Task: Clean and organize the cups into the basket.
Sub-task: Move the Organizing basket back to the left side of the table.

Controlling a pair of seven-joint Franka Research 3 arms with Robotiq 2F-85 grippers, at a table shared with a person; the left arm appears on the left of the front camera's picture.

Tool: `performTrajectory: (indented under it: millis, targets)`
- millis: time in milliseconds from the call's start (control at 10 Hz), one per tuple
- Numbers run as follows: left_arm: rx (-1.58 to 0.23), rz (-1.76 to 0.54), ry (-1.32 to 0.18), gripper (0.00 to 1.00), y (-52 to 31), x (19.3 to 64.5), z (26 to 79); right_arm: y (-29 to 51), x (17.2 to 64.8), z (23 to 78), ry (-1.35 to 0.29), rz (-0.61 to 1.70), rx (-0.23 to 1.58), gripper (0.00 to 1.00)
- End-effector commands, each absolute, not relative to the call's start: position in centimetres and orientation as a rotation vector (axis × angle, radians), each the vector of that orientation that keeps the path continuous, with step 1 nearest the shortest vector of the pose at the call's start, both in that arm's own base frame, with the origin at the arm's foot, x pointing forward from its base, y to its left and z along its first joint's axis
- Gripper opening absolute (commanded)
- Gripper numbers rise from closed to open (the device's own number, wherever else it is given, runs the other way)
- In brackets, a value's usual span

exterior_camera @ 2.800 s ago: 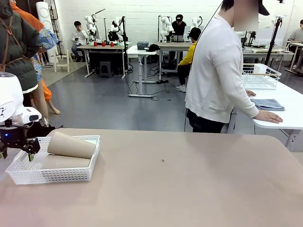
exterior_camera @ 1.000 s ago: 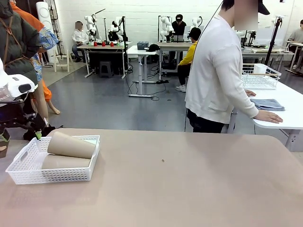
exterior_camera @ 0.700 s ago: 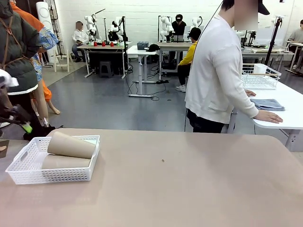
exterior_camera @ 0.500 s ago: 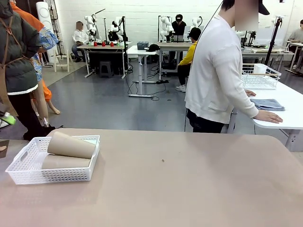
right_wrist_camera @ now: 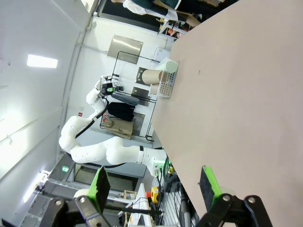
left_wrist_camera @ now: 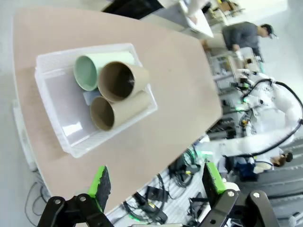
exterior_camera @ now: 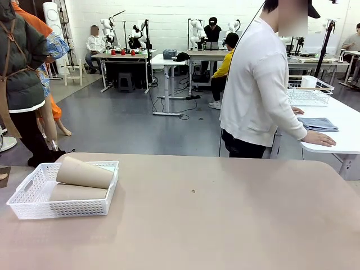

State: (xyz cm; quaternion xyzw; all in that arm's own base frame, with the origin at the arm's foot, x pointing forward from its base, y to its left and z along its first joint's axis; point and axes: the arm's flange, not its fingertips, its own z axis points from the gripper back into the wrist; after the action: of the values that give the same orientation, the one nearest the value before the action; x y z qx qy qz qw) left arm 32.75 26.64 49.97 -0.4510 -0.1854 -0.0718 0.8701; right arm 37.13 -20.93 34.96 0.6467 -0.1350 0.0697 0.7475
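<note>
Cups (left_wrist_camera: 111, 92): 2 tan + 1 mint, lying stacked in white basket (left_wrist_camera: 57, 118), near counter (exterior_camera: 225, 214) left edge.
L claw (left_wrist_camera: 154, 182): spread wide, empty, well above basket.
R claw (right_wrist_camera: 154, 187): spread, empty, far from cups.
</note>
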Motion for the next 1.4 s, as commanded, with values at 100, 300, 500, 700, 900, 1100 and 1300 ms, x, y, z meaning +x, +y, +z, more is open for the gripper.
performTrajectory:
  millis: [100, 300, 500, 700, 900, 1100, 1300]
  targets:
    - [-1.049, -0.168, -0.277, 1.0, 31.9, 34.9, 48.2, -20.9, 37.0, 35.0, -0.293, 0.161, 1.41, 1.0]
    - [-1.109, -0.144, -0.265, 1.0, 33.0, 35.3, 46.0, -20.9, 37.0, 35.0, -0.293, 0.161, 1.41, 1.0]
    - [-1.134, -0.136, -0.265, 1.0, 33.6, 35.1, 45.4, -20.9, 37.0, 35.0, -0.293, 0.161, 1.41, 1.0]
    - [-1.123, -0.116, -0.242, 1.0, 32.7, 34.8, 44.0, -20.9, 37.0, 35.0, -0.293, 0.161, 1.41, 1.0]
    - [-1.123, -0.116, -0.242, 1.0, 32.7, 34.8, 44.0, -20.9, 37.0, 35.0, -0.293, 0.161, 1.41, 1.0]
    - [-1.123, -0.116, -0.242, 1.0, 32.7, 34.8, 44.0, -20.9, 37.0, 35.0, -0.293, 0.161, 1.41, 1.0]
    - [-1.123, -0.116, -0.242, 1.0, 32.7, 34.8, 44.0, -20.9, 37.0, 35.0, -0.293, 0.161, 1.41, 1.0]
